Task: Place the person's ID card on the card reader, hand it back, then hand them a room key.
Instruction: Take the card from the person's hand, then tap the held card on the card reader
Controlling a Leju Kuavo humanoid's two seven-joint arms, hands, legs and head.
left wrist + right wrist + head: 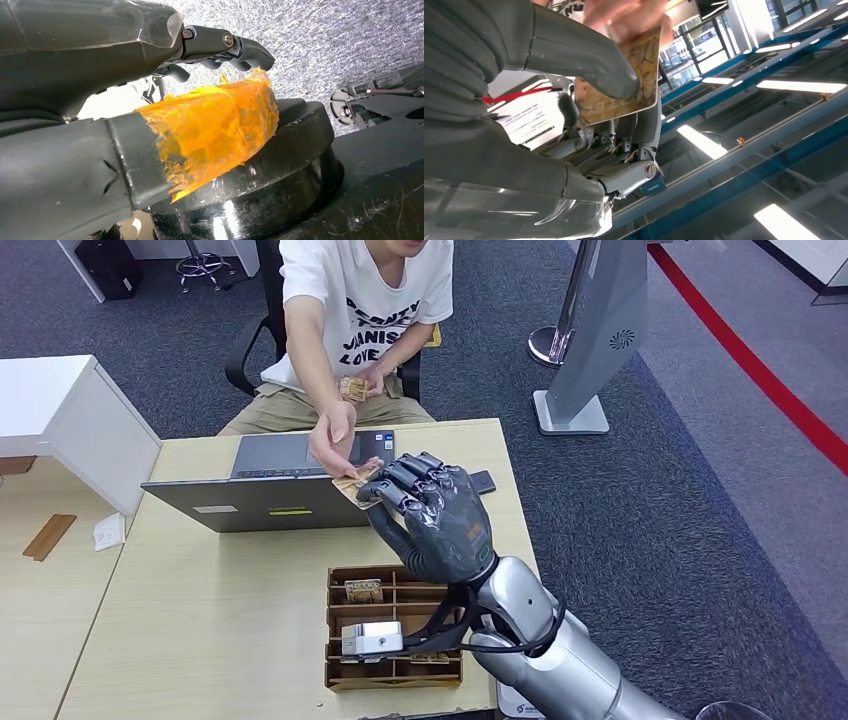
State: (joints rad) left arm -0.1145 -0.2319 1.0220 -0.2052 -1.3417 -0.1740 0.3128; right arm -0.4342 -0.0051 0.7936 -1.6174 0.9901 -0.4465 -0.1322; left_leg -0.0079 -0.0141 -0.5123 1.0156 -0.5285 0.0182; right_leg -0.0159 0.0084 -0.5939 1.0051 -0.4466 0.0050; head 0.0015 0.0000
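My right hand (432, 515) is raised over the desk's far side and pinches a tan patterned card (355, 488) between thumb and fingers. In the right wrist view the thumb (609, 75) presses on the card (629, 95). A seated person's hand (335, 440) grips the same card's far end, and their fingers (624, 15) lie over its edge. Their other hand holds a second tan card (352, 388) at their lap. A small white device (372, 638) on my right wrist hangs over a wooden organiser (335, 585), which holds a tan card (363, 590). My left hand (150, 100) holds nothing; its thumb (215, 125) is wrapped in orange tape.
An open grey laptop (270, 485) stands on the wooden desk (220, 590) between me and the person. A small black object (483, 481) lies by the desk's right edge. A white cabinet (70, 425) is on the left, a grey kiosk stand (590, 350) on the right.
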